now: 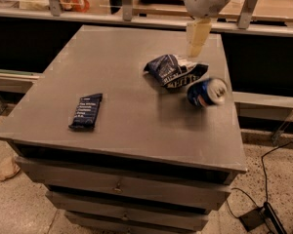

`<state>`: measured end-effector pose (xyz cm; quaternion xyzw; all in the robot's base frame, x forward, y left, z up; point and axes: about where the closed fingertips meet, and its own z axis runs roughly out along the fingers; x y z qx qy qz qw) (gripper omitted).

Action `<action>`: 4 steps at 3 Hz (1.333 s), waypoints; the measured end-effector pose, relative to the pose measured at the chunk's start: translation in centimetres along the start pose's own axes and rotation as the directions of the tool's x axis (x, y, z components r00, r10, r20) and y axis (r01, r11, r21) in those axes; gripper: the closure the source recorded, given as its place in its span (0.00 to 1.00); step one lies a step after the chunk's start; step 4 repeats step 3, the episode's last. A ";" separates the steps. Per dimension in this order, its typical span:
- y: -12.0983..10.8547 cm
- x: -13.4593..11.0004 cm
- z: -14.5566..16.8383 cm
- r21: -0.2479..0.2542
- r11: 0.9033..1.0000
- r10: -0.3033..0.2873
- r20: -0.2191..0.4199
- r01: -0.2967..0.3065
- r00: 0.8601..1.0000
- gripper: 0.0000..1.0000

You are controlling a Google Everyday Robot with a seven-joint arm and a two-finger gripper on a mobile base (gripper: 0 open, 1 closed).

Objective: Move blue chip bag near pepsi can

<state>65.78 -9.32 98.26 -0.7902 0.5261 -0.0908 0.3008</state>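
Camera view: I see pincer point(195, 50) hanging over far right part of counter point(127, 130), pointing down, tip just above far right edge of blue chip bag point(172, 71). I cannot tell how far pincer is open, but it does not touch bag. Bag lies crumpled on counter. Pepsi can point(207, 92) tipped over, silver top facing right, just beside bag's near right corner. Dark bar wrapper point(86, 111) lies flat, well apart on left.

Dark bar wrapper point(86, 111) flat on grey table point(132, 135) (left-front part).
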 end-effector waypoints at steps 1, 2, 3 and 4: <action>0.0 0.0 0.0 0.000 1.000 0.000 0.000 0.000 1.000 0.00; -2.0 1.4 -0.9 0.086 0.992 0.097 -0.061 -0.092 0.993 0.00; -1.6 1.0 -0.5 0.068 0.994 0.090 -0.048 -0.087 0.995 0.00; -1.6 1.0 -0.5 0.068 0.994 0.090 -0.048 -0.087 0.995 0.00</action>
